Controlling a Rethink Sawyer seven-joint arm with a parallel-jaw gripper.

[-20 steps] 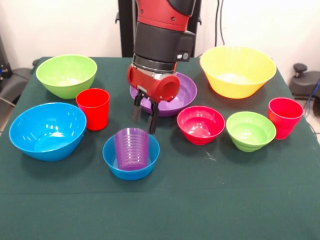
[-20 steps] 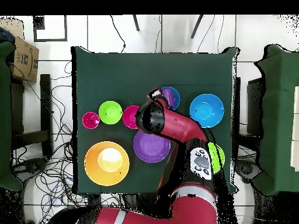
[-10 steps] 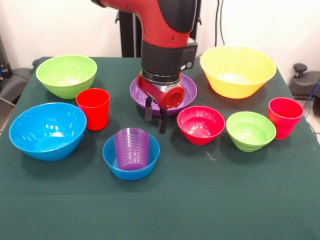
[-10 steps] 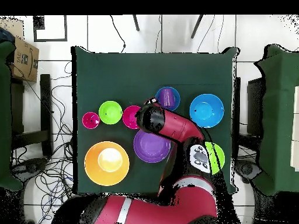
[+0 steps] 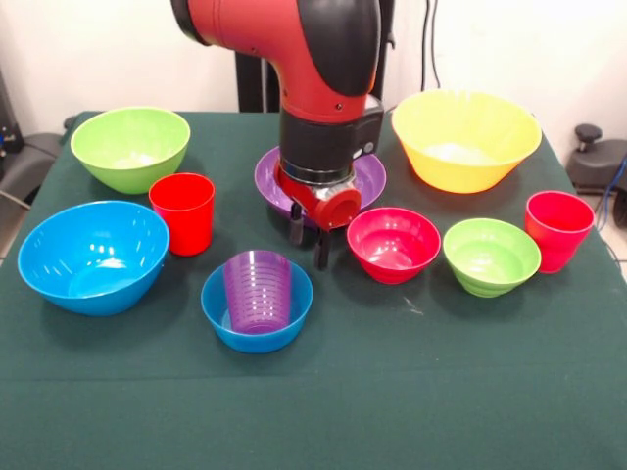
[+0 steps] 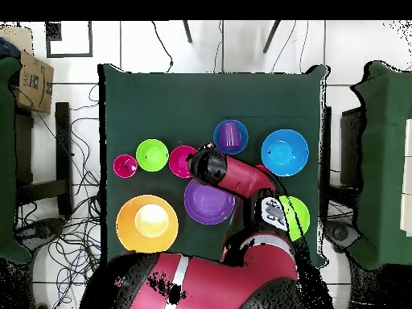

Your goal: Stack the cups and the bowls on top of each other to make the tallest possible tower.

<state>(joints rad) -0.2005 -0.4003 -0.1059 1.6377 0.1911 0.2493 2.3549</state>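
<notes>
Hand: I am holding my hand (image 5: 308, 235) low over the desk (image 5: 411, 392), fingers pointing down and standing apart with nothing between them. It is hanging at the near rim of the purple bowl (image 5: 364, 176), at about 9 o'clock of the red-pink small bowl (image 5: 394, 243) in the front view.

Purple cup: the purple cup (image 5: 259, 290) is lying on its side inside the small blue bowl (image 5: 223, 315), at about 7 o'clock of my hand and apart from it. From overhead the pair (image 6: 231, 135) is lying at about 1 o'clock of my wrist.

Red cups: one red cup (image 5: 183, 212) is standing upright between the large blue bowl (image 5: 92, 257) and the purple bowl. The other red cup (image 5: 557, 229) is standing at the 3 o'clock end of the row, just beside the small lime green bowl (image 5: 490, 255).

Large bowls: the large lime green bowl (image 5: 130, 147) is sitting at about 10 o'clock of the desk, and the yellow bowl (image 5: 466, 137) at about 2 o'clock. All are sitting open side up.

Tower: the purple cup in the small blue bowl is the only stack I am seeing; every other cup and bowl is standing alone on the green cloth.

My arm: my arm (image 6: 241, 181) is covering part of the purple bowl in both views.
</notes>
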